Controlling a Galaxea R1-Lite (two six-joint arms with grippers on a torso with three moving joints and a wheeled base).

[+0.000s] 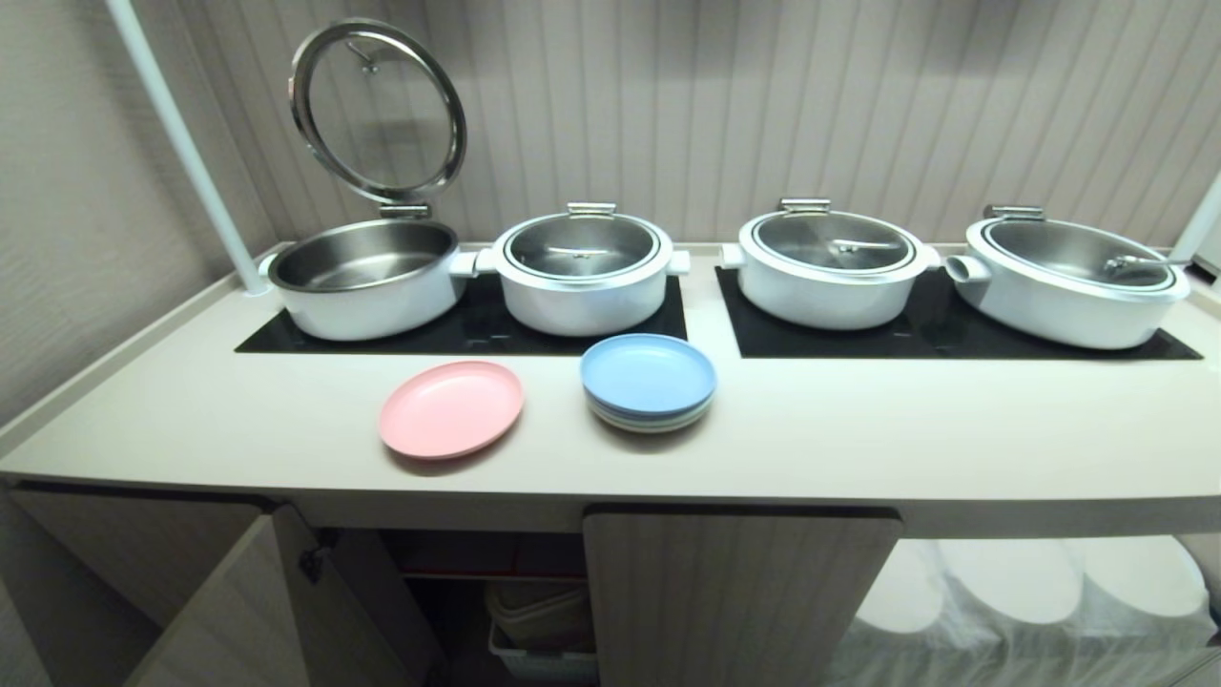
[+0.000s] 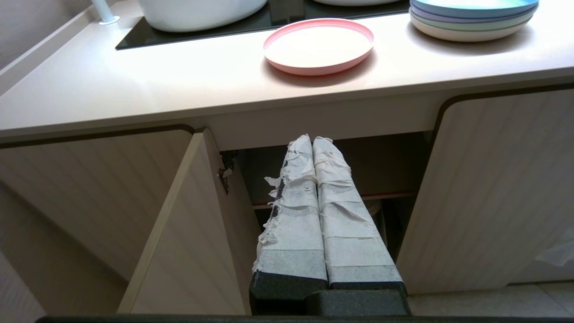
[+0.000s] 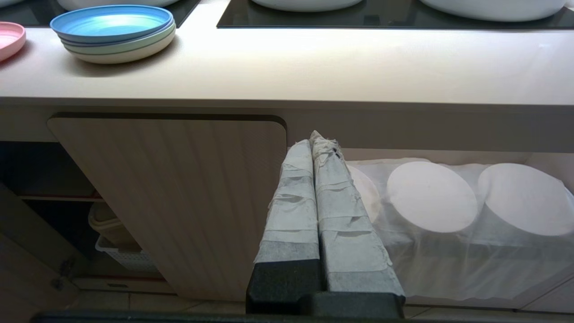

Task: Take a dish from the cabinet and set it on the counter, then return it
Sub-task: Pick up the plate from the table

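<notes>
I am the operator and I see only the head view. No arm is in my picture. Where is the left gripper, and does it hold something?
Observer: The left gripper is below the counter edge, before the open cabinet. Its fingers are shut together and hold nothing.
Operator: And the right one?
Observer: The right gripper is also low and shut, empty, before the recess with white-draped plates.
Operator: Is the pink dish touched by anything?
Observer: No. In the left wrist view the pink dish lies flat on the counter, apart from the blue-topped stack.
</notes>
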